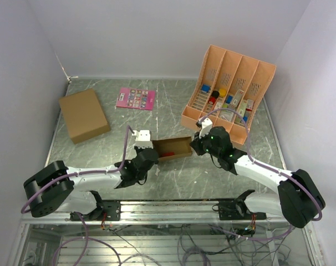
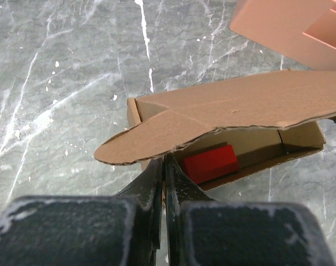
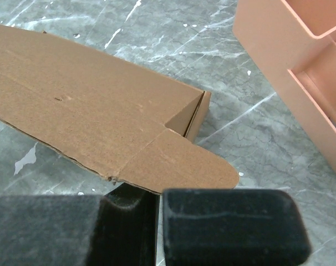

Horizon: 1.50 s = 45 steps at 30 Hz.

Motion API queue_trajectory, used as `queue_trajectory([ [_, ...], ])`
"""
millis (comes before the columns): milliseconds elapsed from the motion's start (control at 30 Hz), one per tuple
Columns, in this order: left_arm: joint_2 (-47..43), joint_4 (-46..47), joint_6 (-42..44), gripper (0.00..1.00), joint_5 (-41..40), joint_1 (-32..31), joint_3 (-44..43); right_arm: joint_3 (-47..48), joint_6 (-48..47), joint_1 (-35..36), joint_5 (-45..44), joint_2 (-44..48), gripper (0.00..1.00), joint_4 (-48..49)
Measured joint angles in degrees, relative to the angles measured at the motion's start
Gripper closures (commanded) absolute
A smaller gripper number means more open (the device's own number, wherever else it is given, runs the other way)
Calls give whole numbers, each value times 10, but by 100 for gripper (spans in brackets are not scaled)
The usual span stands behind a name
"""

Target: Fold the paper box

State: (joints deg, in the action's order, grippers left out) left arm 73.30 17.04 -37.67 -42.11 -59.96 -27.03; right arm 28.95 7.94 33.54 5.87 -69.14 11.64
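— Where's the paper box (image 1: 173, 148)?
— One, on the table (image 1: 173, 116) between both arms; its lid flap hides part of one red block (image 2: 211, 162).
— Grippers?
— Left gripper (image 2: 163, 164) and right gripper (image 3: 158, 195) are both closed; the flaps cover their tips, so they are possibly pinching cardboard.

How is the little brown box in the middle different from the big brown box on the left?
The paper box is small and narrow; the bigger box is wide and flat. The paper box is open, lid flap up, with a red block inside; the bigger box is closed. Both are plain brown cardboard.
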Motion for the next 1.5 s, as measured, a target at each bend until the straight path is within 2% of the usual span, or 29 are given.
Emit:
queue_trajectory([
  [500,0,-14,-20,88,-4,-19,12,-5,13,-2,17,9,99,-19],
  [633,0,-18,-23,85,-5,-22,12,-5,17,-6,23,9,88,-22],
  [1000,-7,-31,-31,77,-5,-25,12,-5,21,-9,49,18,81,-47],
  [1200,-12,-34,-33,76,-5,-26,12,-5,15,-10,54,30,64,-64],
  [1500,-12,-35,-33,75,-5,-28,12,10,-12,-24,55,63,46,-112],
])
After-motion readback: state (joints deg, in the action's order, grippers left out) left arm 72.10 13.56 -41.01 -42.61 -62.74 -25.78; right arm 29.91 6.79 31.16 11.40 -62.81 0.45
